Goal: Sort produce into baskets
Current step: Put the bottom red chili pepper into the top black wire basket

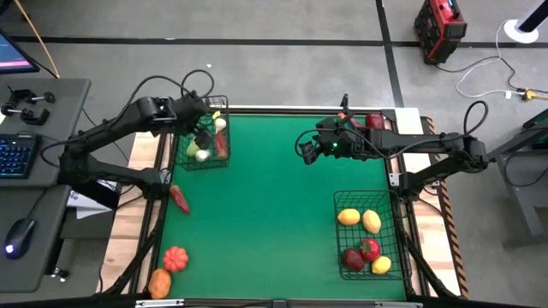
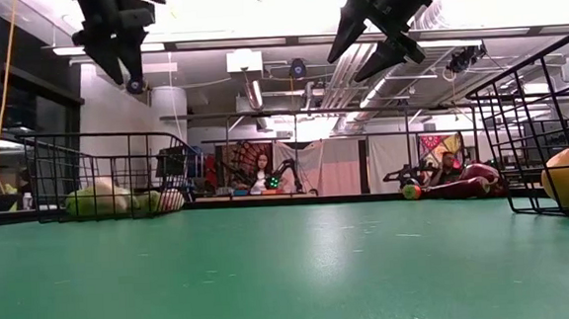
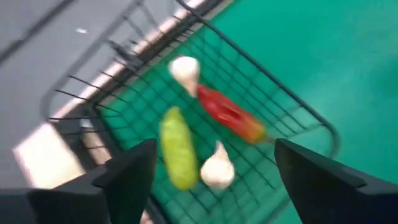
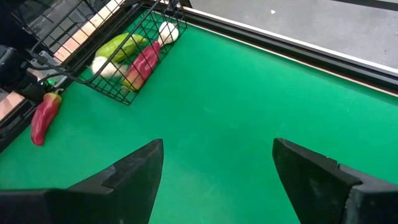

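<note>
Produce is split across the green table (image 1: 265, 222) from where I'm watching. The smaller basket (image 1: 224, 158) sits at the far left corner and holds a green vegetable (image 3: 177, 148), a long red pepper (image 3: 229, 114) and two white garlic-like pieces (image 3: 217, 169), all lying on its mesh floor. My left gripper (image 3: 214, 180) hangs directly above that basket, jaws spread wide with nothing between them; the green piece shows right under the gap between the fingers.

The larger basket (image 1: 342, 198) stands along the right edge, toward the near side. In it I see two yellow fruits (image 1: 360, 219) at its far end, then a red fruit (image 1: 369, 248), a dark red one (image 1: 353, 258) and another small yellow one (image 1: 382, 265).

Still loose on the table: a red chili pepper (image 1: 179, 198) at the left edge just near of the smaller basket, an orange pumpkin (image 1: 175, 257) and an orange fruit (image 1: 159, 283) at the near left corner, and some red produce (image 1: 374, 121) at the far right edge.

My right gripper (image 1: 308, 151) hovers over bare green cloth in the far middle, jaws spread, holding nothing.
</note>
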Action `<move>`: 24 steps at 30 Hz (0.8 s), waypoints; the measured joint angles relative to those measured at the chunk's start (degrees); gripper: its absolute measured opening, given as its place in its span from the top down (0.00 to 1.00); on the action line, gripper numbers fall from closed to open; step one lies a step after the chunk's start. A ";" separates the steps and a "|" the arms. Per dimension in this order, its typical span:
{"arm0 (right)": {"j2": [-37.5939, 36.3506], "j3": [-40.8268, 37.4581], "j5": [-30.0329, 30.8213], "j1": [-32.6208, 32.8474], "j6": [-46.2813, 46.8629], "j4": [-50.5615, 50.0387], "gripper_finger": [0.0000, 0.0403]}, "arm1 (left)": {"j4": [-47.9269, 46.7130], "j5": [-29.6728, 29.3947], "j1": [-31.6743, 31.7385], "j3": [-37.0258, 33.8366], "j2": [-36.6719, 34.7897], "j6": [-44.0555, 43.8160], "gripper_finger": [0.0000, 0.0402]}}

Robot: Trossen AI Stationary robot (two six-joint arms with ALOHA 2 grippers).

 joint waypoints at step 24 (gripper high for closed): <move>0.00 0.02 -1.55 3.26 -0.13 -3.87 0.27 | 1.02 0.07 -58.37 -18.10 7.99 -87.72 0.18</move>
